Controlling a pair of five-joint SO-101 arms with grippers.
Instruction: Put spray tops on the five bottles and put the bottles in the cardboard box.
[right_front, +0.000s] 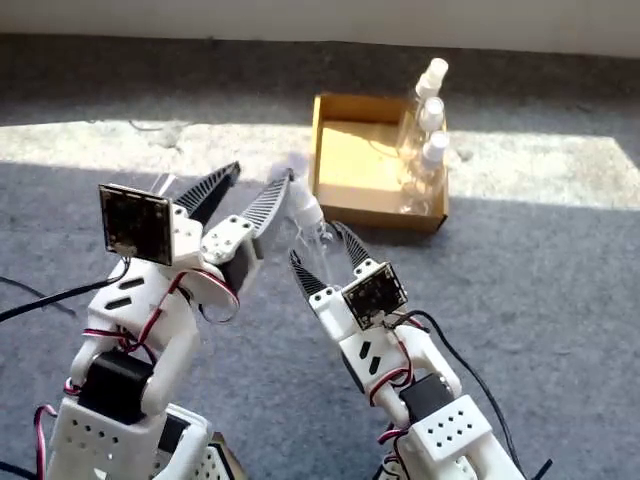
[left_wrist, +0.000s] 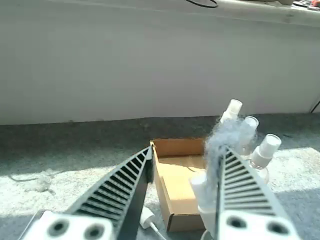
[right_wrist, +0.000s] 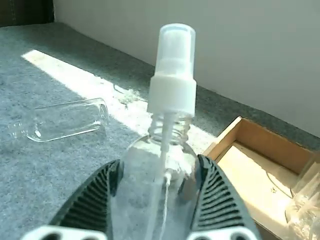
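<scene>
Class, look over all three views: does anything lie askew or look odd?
Yes. A topless bottle lies on its side on the carpet, apart from the cardboard box. A grey fluff tuft clings to one finger of the left gripper. The right gripper's topped bottle looks fine.

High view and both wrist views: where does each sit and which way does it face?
High view: above and behind both arms, looking down toward the cardboard box; left gripper and right gripper show.
Left wrist view: on the left wrist, facing the box and wall past its open fingers.
Right wrist view: on the right wrist, facing the bottle held between its fingers.
All three share the box.
</scene>
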